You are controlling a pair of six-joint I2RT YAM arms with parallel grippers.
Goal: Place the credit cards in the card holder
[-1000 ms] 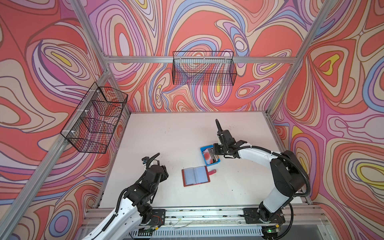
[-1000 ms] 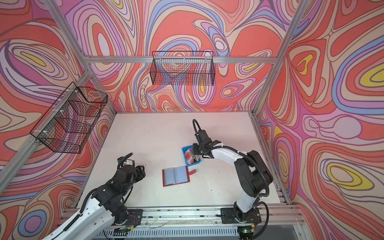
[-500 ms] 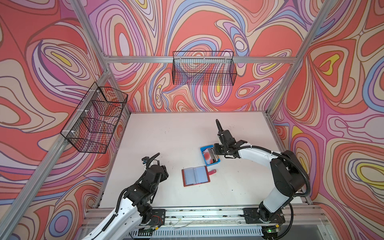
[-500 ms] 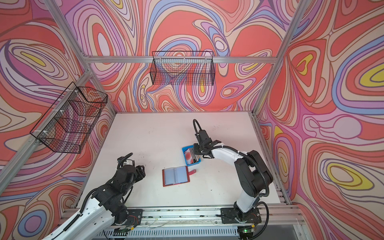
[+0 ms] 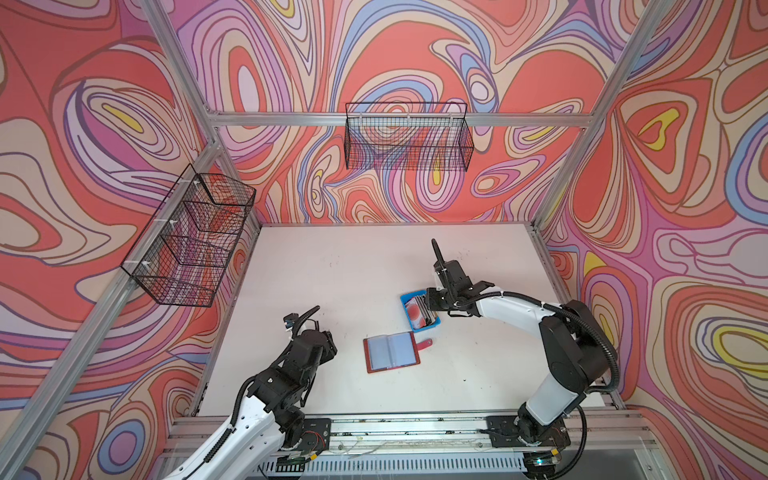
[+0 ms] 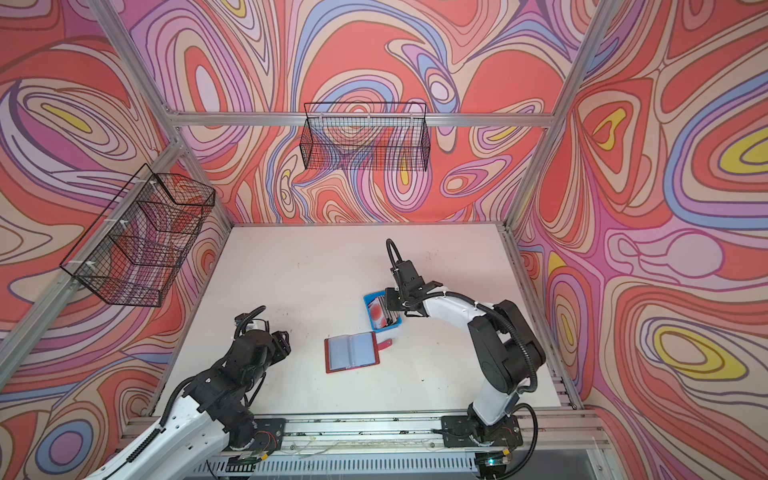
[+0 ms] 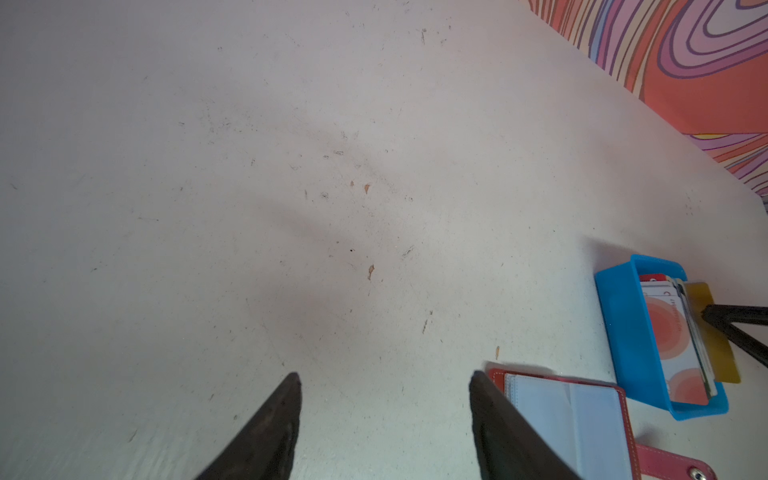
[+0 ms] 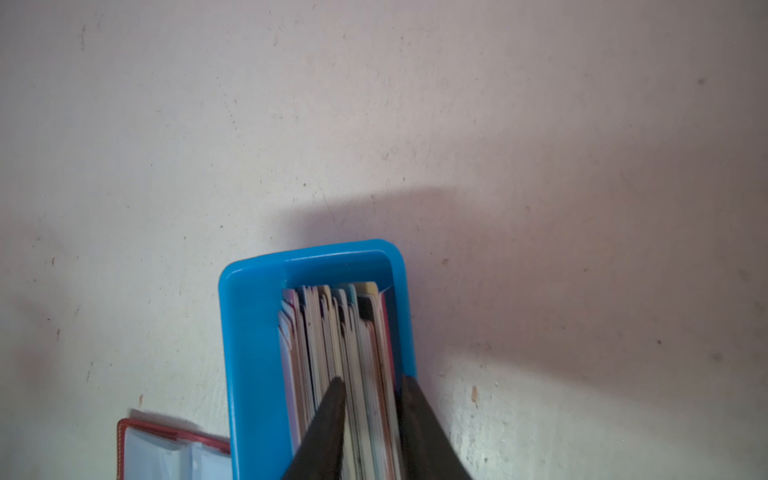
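Several credit cards (image 8: 332,332) on edge in a blue tray (image 8: 249,332), front one white with red circles, print unreadable, my right gripper (image 8: 372,384) straddling the end few, grip I cannot tell, red card holder (image 5: 391,352) open just beside, left gripper (image 7: 384,376) spread.

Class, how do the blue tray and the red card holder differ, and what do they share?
The blue tray is a walled box; the card holder lies open flat. The tray holds credit cards standing on edge; the holder's clear sleeves look empty. The right hand reaches into the tray; nothing touches the holder. Both rest on the white table.
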